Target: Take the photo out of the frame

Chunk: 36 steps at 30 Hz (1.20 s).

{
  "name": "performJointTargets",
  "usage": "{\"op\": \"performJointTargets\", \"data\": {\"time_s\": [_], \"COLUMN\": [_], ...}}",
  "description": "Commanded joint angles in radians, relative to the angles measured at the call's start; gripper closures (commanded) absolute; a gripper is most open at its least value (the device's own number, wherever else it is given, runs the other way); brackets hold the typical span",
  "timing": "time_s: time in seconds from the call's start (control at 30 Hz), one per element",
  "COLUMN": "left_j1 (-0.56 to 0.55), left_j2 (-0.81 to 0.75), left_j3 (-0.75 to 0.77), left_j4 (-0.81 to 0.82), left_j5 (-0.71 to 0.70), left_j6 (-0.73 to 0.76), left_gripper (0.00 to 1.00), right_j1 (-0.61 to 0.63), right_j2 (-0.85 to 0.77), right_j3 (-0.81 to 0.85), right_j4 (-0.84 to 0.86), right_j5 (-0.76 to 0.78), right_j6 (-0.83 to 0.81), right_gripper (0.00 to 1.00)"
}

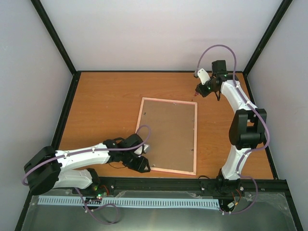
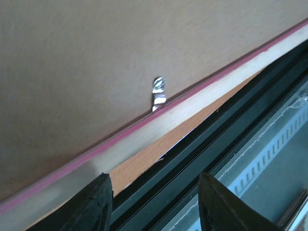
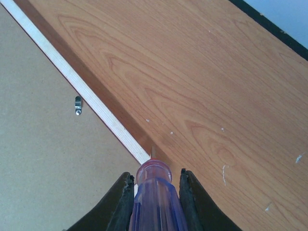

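Top external view: the frame (image 1: pixel 196 139) is laid face down near the middle of the table (image 1: pixel 103 103), with its brown back board (image 1: pixel 168 134) uppermost; the photo cannot be seen. The left gripper (image 1: pixel 143 166) is held at the frame's near left corner, its fingers (image 2: pixel 94 204) spread, with nothing seen between them. The screwdriver (image 3: pixel 155 199) is pinched by the right gripper (image 1: pixel 198 91), its tip at the frame's far right corner.

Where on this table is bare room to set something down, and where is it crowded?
Widest bare table: between the frame and the left wall; also the strip behind the frame. Crowded: its near-left corner at the left gripper, its far-right corner at the right gripper holding the screwdriver.
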Motion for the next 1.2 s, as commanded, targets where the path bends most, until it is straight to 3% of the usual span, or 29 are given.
{"op": "performJointTargets", "data": {"time_s": [0.0,0.6,0.83,1.03,1.17], "left_j1": [-0.011,0.015,0.015,0.021,0.090], "left_j2": [-0.010,0.038,0.009,0.027,0.030], "left_j3": [-0.015,-0.018,-0.037,0.016,0.052], "left_j4": [-0.038,-0.082,-0.059,-0.122,-0.149], "left_j5": [0.017,-0.095,0.040,-0.138,-0.219], "left_j6": [-0.063,-0.151,-0.123,-0.154,-0.156], "left_gripper": [0.47,0.43,0.51,0.44,0.43], "right_j1": [-0.004,-0.005,-0.005,-0.005,-0.005], "right_j2": [-0.011,-0.061,-0.079,-0.083,-0.114], "right_j3": [-0.018,-0.087,-0.138,-0.155,-0.187], "right_j4": [-0.019,-0.079,-0.068,-0.070,-0.076], "right_j5": [-0.004,0.041,0.056,0.050,0.067], "right_j6": [-0.045,-0.122,-0.131,-0.127,-0.144], "right_gripper": [0.97,0.97,0.97,0.97,0.97]}}
